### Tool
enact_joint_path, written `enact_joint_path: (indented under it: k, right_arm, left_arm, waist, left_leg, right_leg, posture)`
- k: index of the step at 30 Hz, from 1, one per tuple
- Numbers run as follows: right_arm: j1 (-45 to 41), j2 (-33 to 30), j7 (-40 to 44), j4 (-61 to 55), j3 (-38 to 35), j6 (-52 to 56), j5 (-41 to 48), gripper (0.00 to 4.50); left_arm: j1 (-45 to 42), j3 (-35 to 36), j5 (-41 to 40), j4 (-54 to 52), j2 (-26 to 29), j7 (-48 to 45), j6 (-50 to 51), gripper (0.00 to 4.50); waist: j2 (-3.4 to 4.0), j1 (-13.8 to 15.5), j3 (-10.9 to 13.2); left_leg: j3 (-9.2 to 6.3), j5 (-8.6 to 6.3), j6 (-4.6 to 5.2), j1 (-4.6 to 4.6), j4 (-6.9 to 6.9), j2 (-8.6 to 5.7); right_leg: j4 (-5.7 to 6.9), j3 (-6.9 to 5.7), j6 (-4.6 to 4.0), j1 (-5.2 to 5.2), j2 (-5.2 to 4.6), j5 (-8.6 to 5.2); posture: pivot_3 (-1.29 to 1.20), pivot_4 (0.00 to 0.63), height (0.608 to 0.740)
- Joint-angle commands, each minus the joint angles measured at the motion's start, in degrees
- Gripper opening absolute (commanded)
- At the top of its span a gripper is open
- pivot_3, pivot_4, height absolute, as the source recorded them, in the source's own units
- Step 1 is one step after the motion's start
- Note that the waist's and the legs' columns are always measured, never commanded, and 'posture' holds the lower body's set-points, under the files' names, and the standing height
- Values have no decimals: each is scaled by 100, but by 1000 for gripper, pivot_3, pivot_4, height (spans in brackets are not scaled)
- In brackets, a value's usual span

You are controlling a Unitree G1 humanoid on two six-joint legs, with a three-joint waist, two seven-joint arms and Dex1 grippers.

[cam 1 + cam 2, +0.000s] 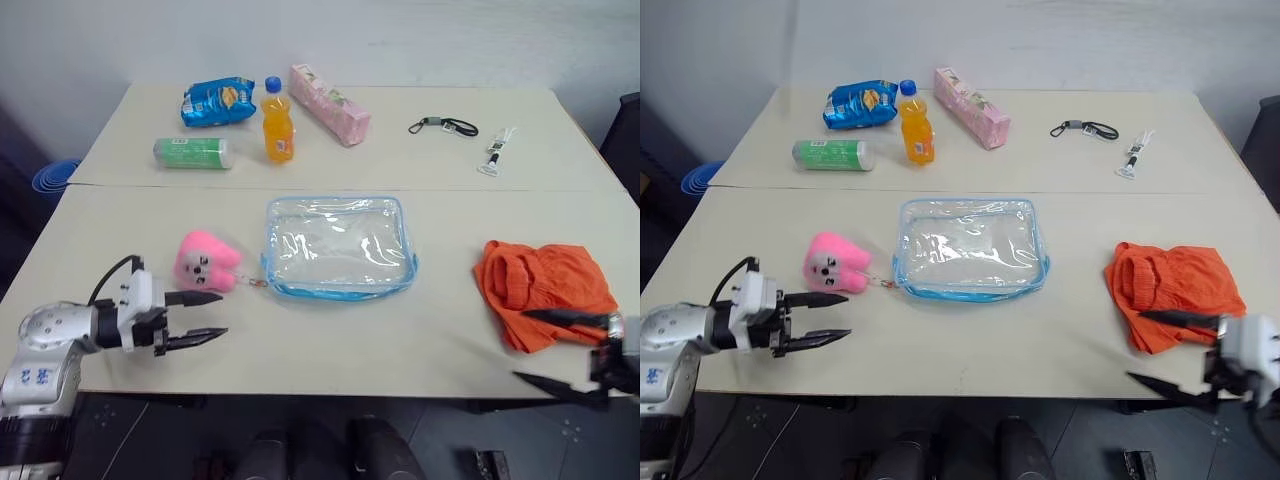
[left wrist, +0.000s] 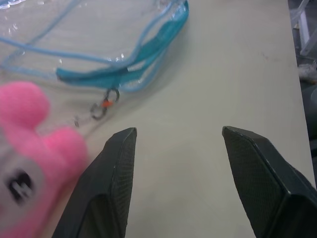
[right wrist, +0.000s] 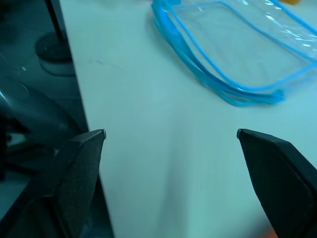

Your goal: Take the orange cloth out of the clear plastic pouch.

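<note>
The clear plastic pouch (image 1: 340, 247) with light-blue trim lies flat and empty in the middle of the near table, and its pink plush charm (image 1: 204, 261) rests just left of it. The orange cloth (image 1: 543, 281) lies crumpled on the table to the right, outside the pouch. My left gripper (image 1: 212, 316) stands open just in front of the charm, holding nothing. At the table's front right edge my right gripper (image 1: 542, 346) is open wide, one finger over the cloth's near edge, nothing between its fingers. The left wrist view shows the charm (image 2: 29, 148) and the pouch corner (image 2: 143, 54).
On the far table stand an orange drink bottle (image 1: 277, 122), a blue snack bag (image 1: 218, 101), a green can (image 1: 193, 153) lying down, a pink box (image 1: 330, 104), a black strap (image 1: 444, 126) and a small white item (image 1: 494, 156). The near table's front edge runs just below both grippers.
</note>
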Motion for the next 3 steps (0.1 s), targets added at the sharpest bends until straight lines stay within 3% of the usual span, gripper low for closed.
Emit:
enact_joint_path:
  k: [1, 3]
  right_arm:
    - [-206, 350, -127, -12, 483, -236, -425, 4477]
    - [-452, 591, -169, 301, 746, -520, -735, 4477]
  left_arm:
    - [344, 203, 161, 132, 5, 68, -635, 2900]
    - [601, 244, 137, 14, 10, 166, -669, 2900]
  waist:
    - [-3, -2, 0]
    - [-4, -3, -1]
  left_leg:
    - [1, 0, 1, 0, -1, -2]
    - [3, -1, 4, 7, -2, -2]
  right_leg:
    - [0, 1, 0, 0, -2, 0]
    - [-1, 2, 0, 4, -3, 0]
  posture:
    - [0, 150, 740]
    - [0, 150, 740]
